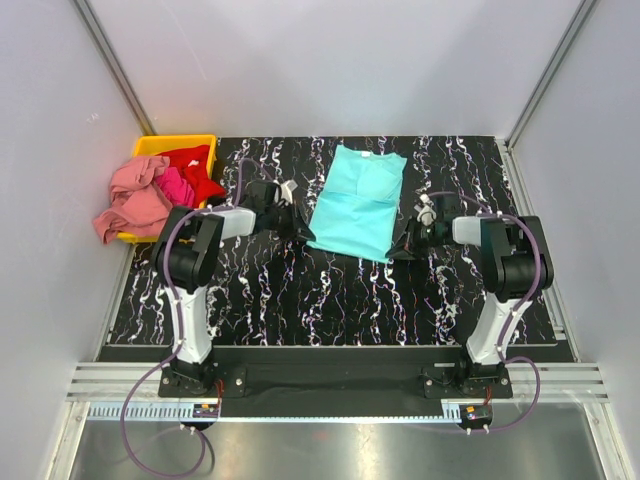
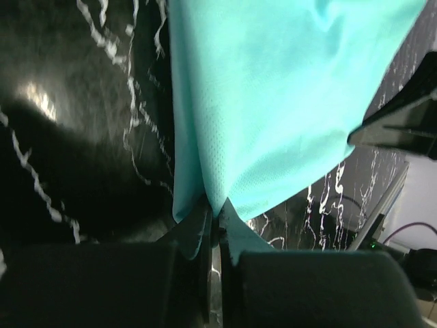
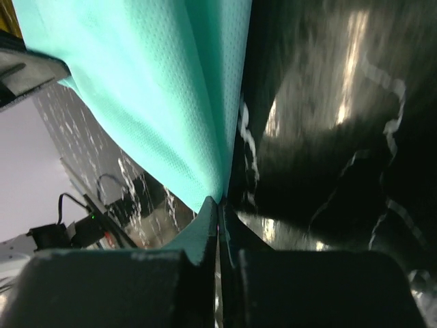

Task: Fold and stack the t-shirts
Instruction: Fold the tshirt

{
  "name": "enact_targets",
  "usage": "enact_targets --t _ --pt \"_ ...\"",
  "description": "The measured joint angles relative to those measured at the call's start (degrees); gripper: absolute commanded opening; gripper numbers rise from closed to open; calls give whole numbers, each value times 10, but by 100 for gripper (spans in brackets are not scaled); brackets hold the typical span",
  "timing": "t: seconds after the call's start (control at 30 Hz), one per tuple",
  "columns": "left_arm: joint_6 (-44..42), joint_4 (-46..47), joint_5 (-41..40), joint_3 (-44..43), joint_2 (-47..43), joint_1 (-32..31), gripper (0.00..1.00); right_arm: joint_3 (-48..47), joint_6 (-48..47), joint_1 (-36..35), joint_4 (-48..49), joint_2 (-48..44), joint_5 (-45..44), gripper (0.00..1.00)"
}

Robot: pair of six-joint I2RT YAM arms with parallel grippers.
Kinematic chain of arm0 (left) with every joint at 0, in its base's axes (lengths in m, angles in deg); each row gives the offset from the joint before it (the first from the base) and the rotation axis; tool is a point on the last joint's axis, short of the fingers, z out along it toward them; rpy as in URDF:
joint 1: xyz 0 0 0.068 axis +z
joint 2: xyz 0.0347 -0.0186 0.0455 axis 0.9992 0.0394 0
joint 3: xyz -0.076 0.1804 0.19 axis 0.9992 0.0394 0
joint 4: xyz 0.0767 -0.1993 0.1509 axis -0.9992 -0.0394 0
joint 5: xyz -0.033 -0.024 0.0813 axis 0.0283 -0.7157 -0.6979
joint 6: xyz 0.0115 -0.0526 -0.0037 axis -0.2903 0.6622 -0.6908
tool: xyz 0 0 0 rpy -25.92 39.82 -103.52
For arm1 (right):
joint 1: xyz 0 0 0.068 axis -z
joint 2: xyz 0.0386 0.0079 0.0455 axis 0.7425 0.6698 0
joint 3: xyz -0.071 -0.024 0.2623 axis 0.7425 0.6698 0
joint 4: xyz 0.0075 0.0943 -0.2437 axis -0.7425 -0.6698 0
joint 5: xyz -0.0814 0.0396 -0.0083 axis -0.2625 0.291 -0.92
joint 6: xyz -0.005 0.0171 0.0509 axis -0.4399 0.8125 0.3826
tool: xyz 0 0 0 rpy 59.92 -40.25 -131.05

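teal shirt (image 1: 357,203) lies flat mid table (image 1: 260,300), collar at the far end, sides look folded in. fine mesh weave shows in the wrist views. left gripper (image 1: 303,232) is clamped on its near left corner, right gripper (image 1: 403,245) clamped on the near right corner. pink shirt (image 1: 135,200) hangs crumpled over the edge of the yellow bin (image 1: 150,145) at far left. red shirt (image 1: 195,165) and magenta shirt (image 1: 172,186) are bunched inside, partly hidden. table in the wrist views is blurred.
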Motion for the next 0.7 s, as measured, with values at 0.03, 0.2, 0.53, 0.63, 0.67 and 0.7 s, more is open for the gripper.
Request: enact_targets --t 0.03,0.2,0.53,0.63,0.67,0.7 --pt "5 -16 -6 2 -7 -2 1 14 5 0 3 -8 3 0" --pt "25 -96 -38 38 -66 -11 2 78 31 -4 13 -50 9 0" --pt "70 -162 -73 189 -192 -40 47 215 100 -65 10 -171 -27 22" --pt "86 -173 -85 202 -229 -53 57 236 114 -66 -12 -215 -43 41" --pt "87 -183 -97 201 -239 -55 61 236 116 -66 -21 -230 -56 43" --pt "83 -196 -112 197 -247 -56 62 236 117 -66 -30 -244 -67 44"
